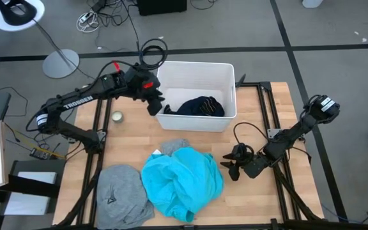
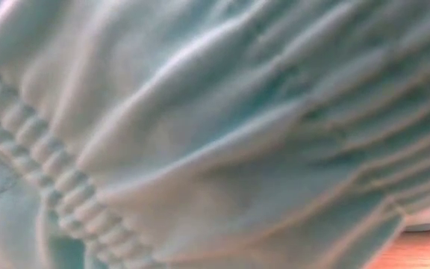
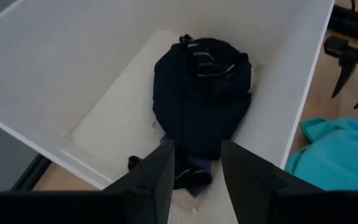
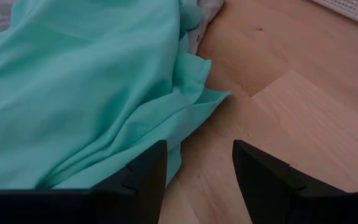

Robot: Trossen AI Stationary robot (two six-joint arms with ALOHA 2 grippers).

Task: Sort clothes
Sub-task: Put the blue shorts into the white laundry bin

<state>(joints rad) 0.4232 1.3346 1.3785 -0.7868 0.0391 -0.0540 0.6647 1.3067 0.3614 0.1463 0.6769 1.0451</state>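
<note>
Left gripper [image 1: 157, 106] fingers narrowly parted, empty, over white bin [image 1: 197, 70] holding dark navy garment [image 1: 200, 105]. Right gripper [image 1: 232, 163] fingers parted, empty, beside turquoise garment [image 1: 183, 182].

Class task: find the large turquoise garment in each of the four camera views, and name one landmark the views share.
High: turquoise garment, bottom centre of the table.
Low: fills the picture.
Left wrist: lower right corner.
Right wrist: left half.
Shared landmark: white bin, also in the left wrist view.
</note>
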